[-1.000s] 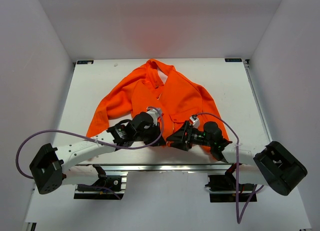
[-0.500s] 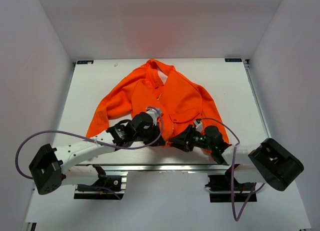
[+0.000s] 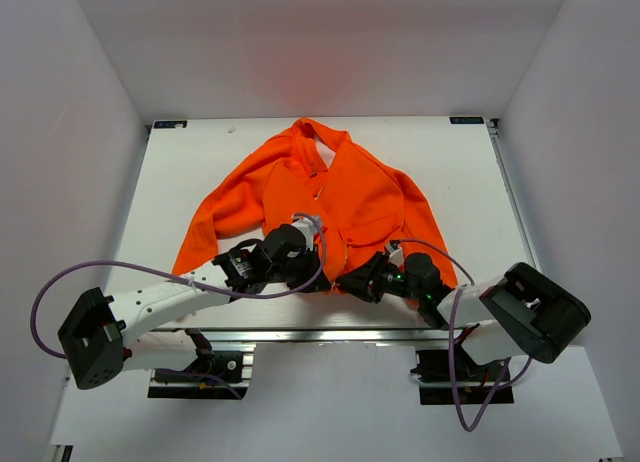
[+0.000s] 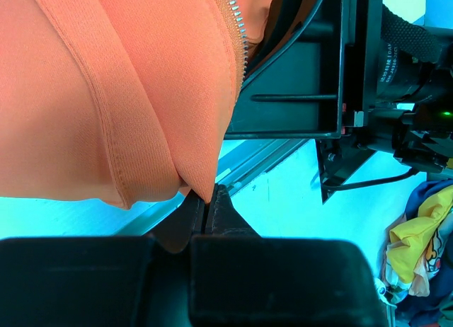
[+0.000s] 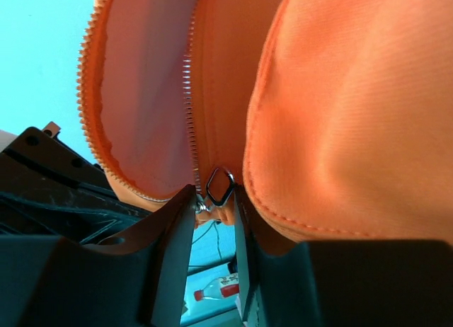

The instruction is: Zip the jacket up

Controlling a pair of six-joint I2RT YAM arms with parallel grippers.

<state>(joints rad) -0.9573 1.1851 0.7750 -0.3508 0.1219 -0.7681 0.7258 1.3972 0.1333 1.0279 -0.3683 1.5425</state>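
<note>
Bright orange jacket (image 3: pixel 335 187) with pale pink lining (image 5: pixel 141 93), spread front-up beyond the fingers, collar farthest, sleeves angled outward. Zipper (image 5: pixel 190 107) open; its hem corner is nipped between the left fingers (image 4: pixel 228 212), the metal pull (image 5: pixel 220 185) sits between the right fingers (image 5: pixel 170 249)

The left arm (image 3: pixel 165 300) and right arm (image 3: pixel 468 317) show white shells, black joints, purple cables (image 3: pixel 90 263). A green light (image 4: pixel 446 115), perhaps an indicator, dots the right one.

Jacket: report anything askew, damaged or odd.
The jacket lies crooked and rumpled. Its zipper gapes open, showing pink lining, with the pull tab at the bottom end. Nothing looks torn.
</note>
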